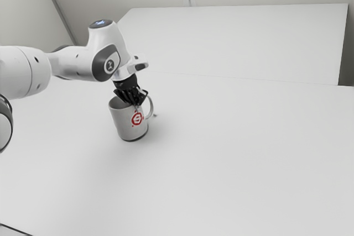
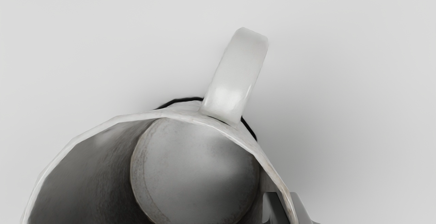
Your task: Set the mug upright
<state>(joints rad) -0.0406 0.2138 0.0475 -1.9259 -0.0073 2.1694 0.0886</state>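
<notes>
The gripper (image 1: 136, 104) points down at the rim of the light grey mug (image 1: 125, 124), on the side with the red logo. The mug has its opening up and its dark-edged base down, leaning slightly at most; whether the base lies flat on the table cannot be told. Its handle points away from the arm. In the wrist view, the gripper (image 2: 288, 207) is shut on the wall of the mug (image 2: 109, 117), one finger inside and the other outside. The inner floor of the mug and the handle are visible there; the lower parts of the fingers are cut off.
The white table (image 1: 232, 158) extends around the mug and toward the exterior view's right. A white panel (image 1: 238, 42) lies beyond it at the back. A small dark spot shows beside the handle.
</notes>
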